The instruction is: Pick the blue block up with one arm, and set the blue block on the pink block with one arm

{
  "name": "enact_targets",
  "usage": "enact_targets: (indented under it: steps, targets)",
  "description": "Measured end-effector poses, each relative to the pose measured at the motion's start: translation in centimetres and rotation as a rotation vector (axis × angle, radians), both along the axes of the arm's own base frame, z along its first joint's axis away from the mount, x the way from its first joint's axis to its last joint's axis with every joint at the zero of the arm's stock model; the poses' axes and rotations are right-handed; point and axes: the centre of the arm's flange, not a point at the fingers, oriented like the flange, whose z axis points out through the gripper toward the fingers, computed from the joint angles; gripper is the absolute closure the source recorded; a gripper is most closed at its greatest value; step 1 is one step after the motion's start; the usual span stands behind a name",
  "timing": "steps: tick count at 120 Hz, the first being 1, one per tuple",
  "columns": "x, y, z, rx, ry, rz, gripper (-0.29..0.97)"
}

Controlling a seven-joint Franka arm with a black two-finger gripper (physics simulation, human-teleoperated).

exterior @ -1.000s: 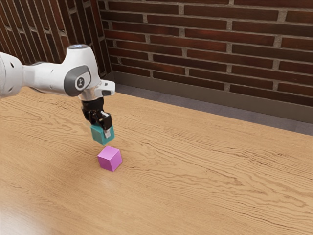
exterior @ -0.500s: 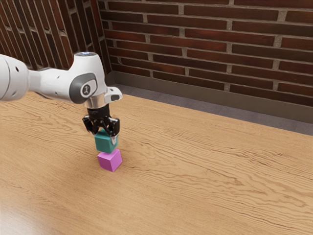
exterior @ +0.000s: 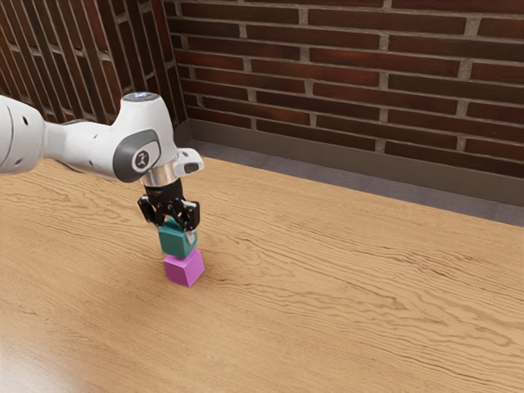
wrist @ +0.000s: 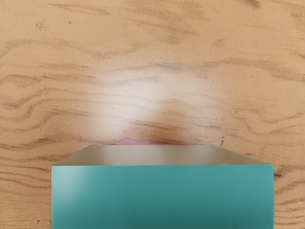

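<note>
The blue block (exterior: pixel 175 241), teal in colour, is held just above the pink block (exterior: pixel 183 268) on the wooden table. My gripper (exterior: pixel 173 226) reaches straight down onto the blue block, one finger on each of its sides, shut on it. In the wrist view the blue block (wrist: pixel 162 193) sits large just under my hand, and a thin sliver of the pink block (wrist: pixel 138 141) peeks out beyond its far edge.
The wooden table (exterior: pixel 344 286) stretches wide toward the exterior view's right. A brick wall (exterior: pixel 344 74) runs along the back, and another brick wall closes the far left corner.
My hand carried the blue block from above and beside the pink block to directly over it, turned at the wrist, and lowered it to just above the pink block.
</note>
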Motion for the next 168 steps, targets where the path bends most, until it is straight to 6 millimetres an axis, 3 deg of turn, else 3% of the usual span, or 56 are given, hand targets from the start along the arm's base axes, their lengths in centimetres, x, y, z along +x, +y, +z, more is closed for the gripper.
enact_targets:
  steps: [41, 126, 168]
  targets:
    - [-0.8, -1.2, -0.2, 0.006, -0.070, -0.097, 0.39]
    - [-1.2, -0.1, -0.8, -0.042, -0.087, -0.132, 0.39]
    - [-2.4, -0.2, -1.0, -0.052, -0.073, -0.138, 0.40]
